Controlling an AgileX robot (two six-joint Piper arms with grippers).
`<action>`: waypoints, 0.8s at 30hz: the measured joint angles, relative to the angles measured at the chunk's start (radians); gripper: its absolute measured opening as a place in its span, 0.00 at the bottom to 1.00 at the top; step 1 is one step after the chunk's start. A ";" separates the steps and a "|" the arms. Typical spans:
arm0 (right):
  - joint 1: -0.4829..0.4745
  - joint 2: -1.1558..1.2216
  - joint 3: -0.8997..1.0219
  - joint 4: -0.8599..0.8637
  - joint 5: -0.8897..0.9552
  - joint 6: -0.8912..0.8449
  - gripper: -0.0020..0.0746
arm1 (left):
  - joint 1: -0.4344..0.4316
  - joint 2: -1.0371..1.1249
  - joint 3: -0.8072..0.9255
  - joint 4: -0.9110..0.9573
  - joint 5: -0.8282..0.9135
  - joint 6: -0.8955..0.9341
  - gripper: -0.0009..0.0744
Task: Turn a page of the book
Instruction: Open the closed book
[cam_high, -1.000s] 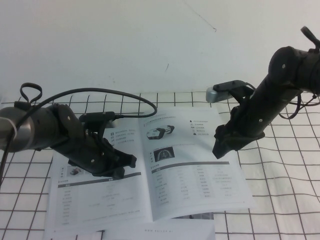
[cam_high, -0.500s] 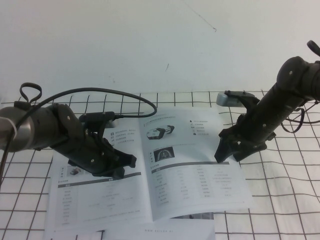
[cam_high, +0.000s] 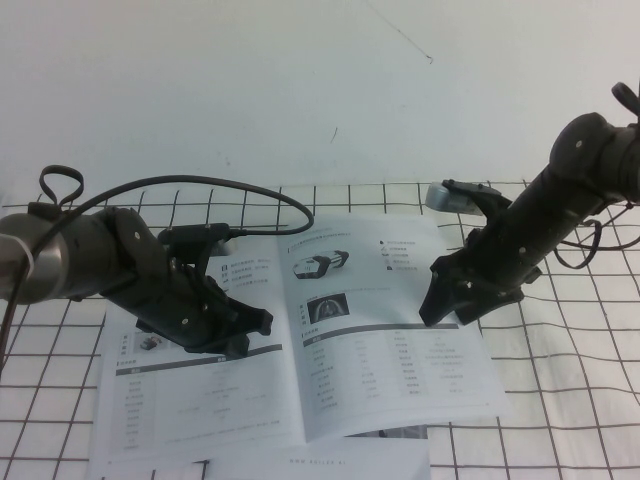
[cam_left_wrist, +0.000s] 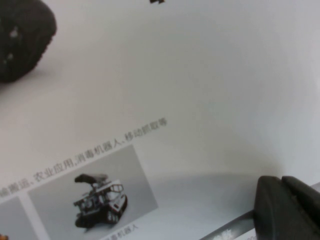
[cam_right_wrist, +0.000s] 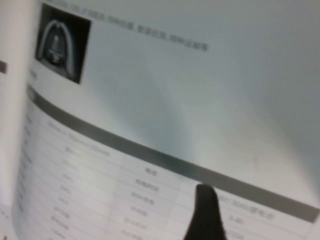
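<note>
The book (cam_high: 300, 340) lies open on the worktop (cam_high: 560, 400). The left tool (cam_high: 245, 335), narrow, pins the left leaf so the right tool (cam_high: 440, 308), grip unclear, can lift the page (cam_high: 390, 330).

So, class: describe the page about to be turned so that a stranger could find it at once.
On the grid-patterned table lies an open book. The page is its right-hand leaf, under the right gripper; the left gripper rests on the other. Only this one shows a dark picture with a white arch above a grey bar.

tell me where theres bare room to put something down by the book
Free: the checked cloth right of the book, and the strip behind it. Crowded: left gripper rests on the left page, right gripper hovers over the right page.
</note>
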 joint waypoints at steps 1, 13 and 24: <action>0.000 0.000 -0.005 -0.023 0.003 0.020 0.68 | 0.000 0.000 0.000 0.000 0.000 0.000 0.01; 0.006 0.009 -0.058 -0.156 0.060 0.071 0.68 | 0.000 0.002 0.000 -0.014 0.002 0.000 0.01; 0.013 0.032 -0.064 -0.118 0.053 0.027 0.67 | 0.002 0.002 0.000 -0.022 0.003 0.000 0.01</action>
